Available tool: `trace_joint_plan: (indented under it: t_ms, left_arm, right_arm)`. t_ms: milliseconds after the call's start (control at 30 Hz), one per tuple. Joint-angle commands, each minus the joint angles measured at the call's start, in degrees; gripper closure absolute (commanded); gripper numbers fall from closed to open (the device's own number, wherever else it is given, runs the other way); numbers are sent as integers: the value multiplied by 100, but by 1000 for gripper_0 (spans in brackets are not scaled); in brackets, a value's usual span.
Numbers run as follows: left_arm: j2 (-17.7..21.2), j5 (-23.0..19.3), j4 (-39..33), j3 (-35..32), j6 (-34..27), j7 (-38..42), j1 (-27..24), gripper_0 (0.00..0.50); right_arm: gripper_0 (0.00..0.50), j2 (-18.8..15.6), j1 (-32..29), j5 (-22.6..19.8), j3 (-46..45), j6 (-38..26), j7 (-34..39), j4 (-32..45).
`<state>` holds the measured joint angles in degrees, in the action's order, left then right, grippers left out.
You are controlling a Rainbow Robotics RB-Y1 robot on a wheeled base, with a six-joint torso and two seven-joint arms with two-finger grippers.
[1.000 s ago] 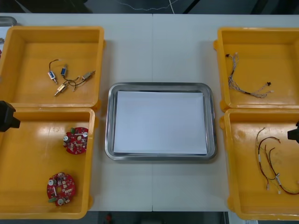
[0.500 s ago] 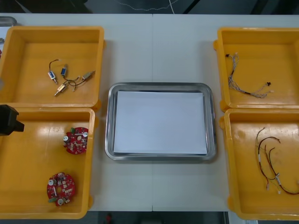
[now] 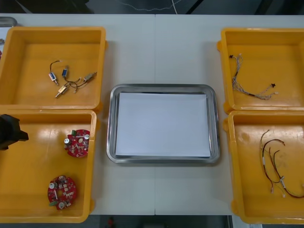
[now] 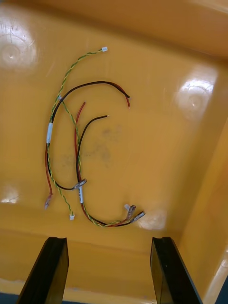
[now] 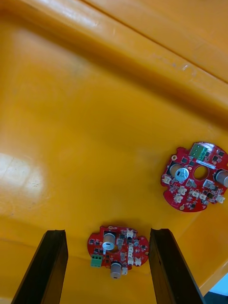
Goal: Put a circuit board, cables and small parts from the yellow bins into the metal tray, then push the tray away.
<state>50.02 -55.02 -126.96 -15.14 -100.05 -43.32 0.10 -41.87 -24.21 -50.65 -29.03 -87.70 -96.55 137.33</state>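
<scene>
My left gripper (image 3: 11,132) hangs over the left edge of the near left yellow bin (image 3: 28,216). That bin holds two round red circuit boards (image 3: 77,143) (image 3: 61,192). In the left wrist view the gripper (image 5: 108,232) is open above the bin floor, with one board (image 5: 118,249) lying below the gap between its fingers and the other board (image 5: 194,176) off to the side. My right gripper (image 4: 108,240) is open above the near right bin (image 3: 242,190), short of the red and yellow and black cables (image 4: 78,156). The metal tray (image 3: 112,123), white inside, sits in the middle.
Small metal parts (image 3: 70,80) lie in the far left bin (image 3: 57,32). A twisted blue and white cable (image 3: 249,85) lies in the far right bin (image 3: 259,34). The red, yellow and black cables (image 3: 274,164) lie loose on the near right bin's floor.
My left gripper has shifted towards the near side and a little inward over the board bin. The right gripper's tip has drawn back past the front view's right edge.
</scene>
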Motion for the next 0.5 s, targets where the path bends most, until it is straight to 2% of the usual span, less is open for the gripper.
trace_joint_plan:
  t_ms: [33,233,500]
  left_arm:
    - [-98,0,-180,-42,153,676,315,0]
    - [-370,9,-180,-42,162,1168,544,0]
    - [-564,79,-162,169,320,1291,746,0]
  right_arm:
    - [0,-208,-347,20,213,429,-567,-101]
    - [0,-208,-365,-59,530,965,-1112,-655]
    - [0,-208,-365,-77,846,1528,-1560,-1252]
